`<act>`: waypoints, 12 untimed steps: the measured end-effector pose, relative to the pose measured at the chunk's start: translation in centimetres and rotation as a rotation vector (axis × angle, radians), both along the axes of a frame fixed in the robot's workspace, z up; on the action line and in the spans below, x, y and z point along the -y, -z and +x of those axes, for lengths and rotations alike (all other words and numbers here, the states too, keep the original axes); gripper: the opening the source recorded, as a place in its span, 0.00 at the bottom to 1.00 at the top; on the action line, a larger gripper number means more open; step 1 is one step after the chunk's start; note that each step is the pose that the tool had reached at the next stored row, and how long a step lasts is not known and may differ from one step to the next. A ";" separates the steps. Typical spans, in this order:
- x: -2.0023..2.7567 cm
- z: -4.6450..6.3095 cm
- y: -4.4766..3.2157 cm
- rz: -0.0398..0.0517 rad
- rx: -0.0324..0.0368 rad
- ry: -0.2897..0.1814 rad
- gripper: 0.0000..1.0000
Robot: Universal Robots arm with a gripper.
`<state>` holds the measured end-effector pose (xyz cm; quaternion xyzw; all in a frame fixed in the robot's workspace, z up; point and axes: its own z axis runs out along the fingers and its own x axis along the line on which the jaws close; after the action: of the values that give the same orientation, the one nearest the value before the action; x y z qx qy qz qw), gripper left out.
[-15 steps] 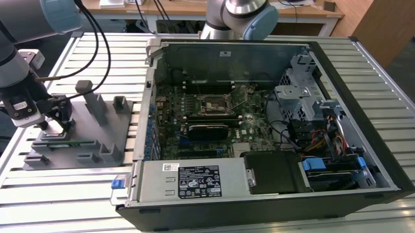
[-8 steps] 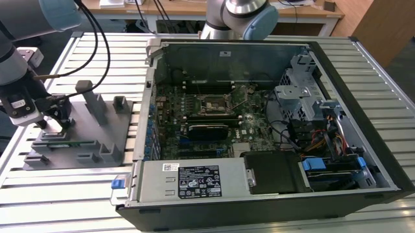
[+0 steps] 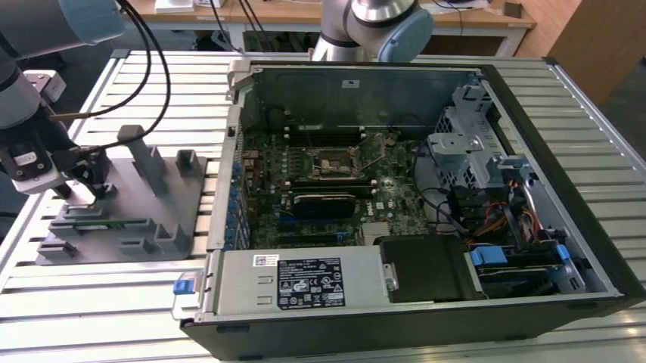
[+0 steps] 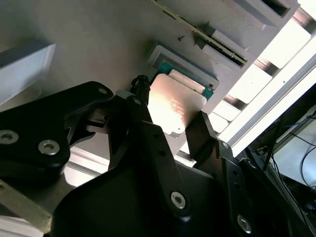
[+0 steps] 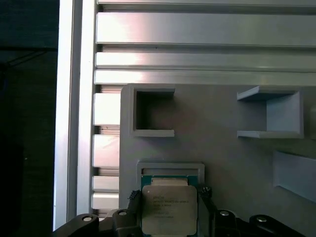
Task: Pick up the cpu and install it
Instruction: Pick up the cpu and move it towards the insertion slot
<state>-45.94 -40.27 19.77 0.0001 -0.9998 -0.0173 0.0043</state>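
Cpu [image 5: 169,210], silvery top up w/ a green edge showing, sits at a pale-rimmed square recess in the grey tray [image 5: 232,163], pinched on two opposite sides by the black pincer [image 5: 169,193]. Both wrist views show a finger [image 4: 140,111] tight vs. each flank of the cpu. Whether the cpu has cleared the recess floor can't be made out. Its near edge is cut off by the frame in the first wrist view; in the second wrist view a finger covers one corner.

Near it on the tray stand two open-sided pockets [image 5: 153,132].

In the exterior view the pincer [image 3: 89,198] is down at the tray [image 3: 187,200] on the exterior view's left, its body covering that part of the tray. A thin green memory strip [image 3: 113,221] lies in a tray slot close by.

The tray rests on a slatted metal table [image 3: 101,302]. Just beside it, toward the exterior view's right, is an open pc case [image 3: 353,79], w/ a dark metal-framed socket [image 3: 333,162] on the board, well apart from the pincer. The arm [image 3: 30,106] is largely cut off at the frame edge.
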 end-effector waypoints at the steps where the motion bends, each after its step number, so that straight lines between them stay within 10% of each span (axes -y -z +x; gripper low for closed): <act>1: 0.00 0.0 -0.29 0.0000 0.0001 0.000 0.54; 12: -0.06 0.0 -1.82 0.0001 0.0001 0.000 0.54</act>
<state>-45.94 -40.21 21.59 0.0001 -0.9998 -0.0173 0.0042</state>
